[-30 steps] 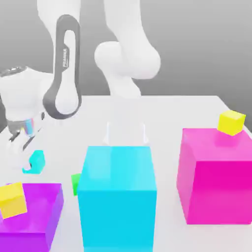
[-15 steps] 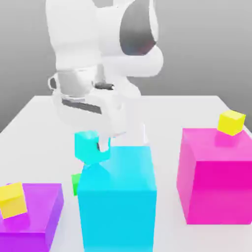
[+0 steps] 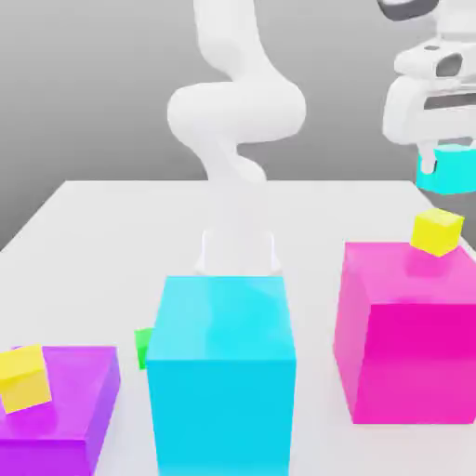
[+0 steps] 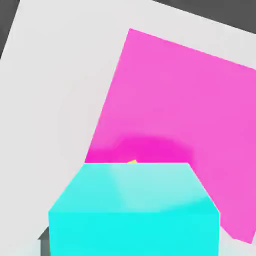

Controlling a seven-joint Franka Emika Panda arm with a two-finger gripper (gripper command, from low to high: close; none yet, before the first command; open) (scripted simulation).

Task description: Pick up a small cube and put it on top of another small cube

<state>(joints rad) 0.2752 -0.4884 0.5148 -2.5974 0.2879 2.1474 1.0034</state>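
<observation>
In the exterior view, the end effector [image 3: 444, 167] hangs in the upper right of the frame, clamped on the small cube [image 3: 452, 170] — a glossy turquoise block with plain faces, held in the air well above the counter [image 3: 112, 232]. Just below it in the frame, a small yellow cube [image 3: 437, 231] sits on the big magenta block [image 3: 409, 330]. The large cyan cube [image 3: 223, 372] stands at lower centre, a small green cube [image 3: 142, 347] peeking out at its left edge. In the lower left, a purple block [image 3: 65, 404] carries a second yellow cube [image 3: 23, 376].

In the hand view, the small cube [image 4: 134, 210] takes up the lower part of the frame — bright turquoise, its near face evenly lit. Beyond it lies the magenta block's [image 4: 185, 115] top, with a sliver of yellow [image 4: 132, 161] at the cube's far edge.
</observation>
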